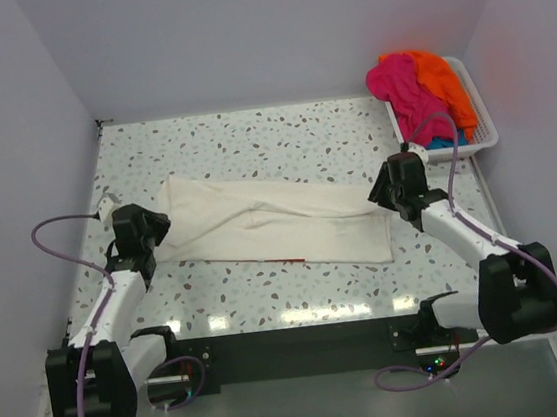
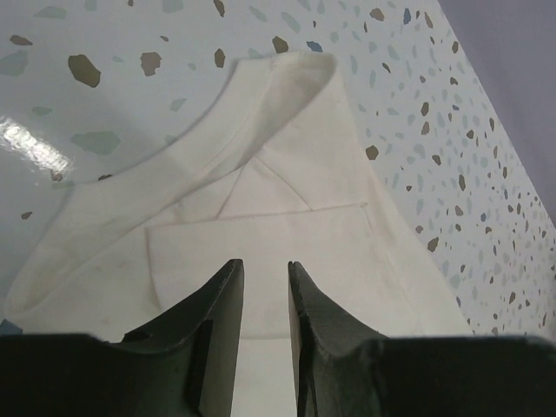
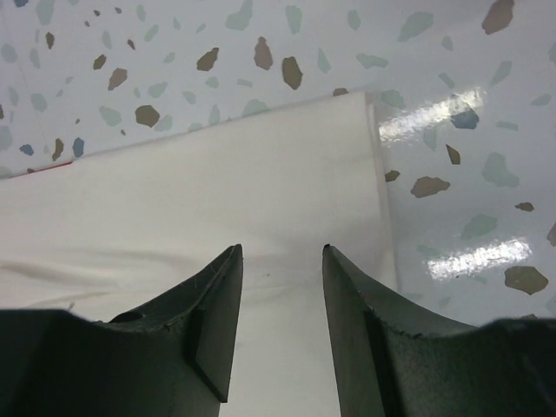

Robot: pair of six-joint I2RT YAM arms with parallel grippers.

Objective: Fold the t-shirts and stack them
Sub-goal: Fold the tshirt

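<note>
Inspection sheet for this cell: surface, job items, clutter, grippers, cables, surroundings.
Surface: speckled table, glare patches near the front edge.
Job's things: cream t-shirt lying folded into a long band across the table; pink t-shirt, orange t-shirt and some teal cloth piled in the white basket, far right corner.
Clutter: nothing seen.
Grippers: left gripper over the shirt's left end, jaws slightly apart, no cloth pinched; right gripper over its right end, jaws wider apart, empty.
Cables: purple cables loop off both arms.
Surroundings: plain pale walls on three sides.
</note>
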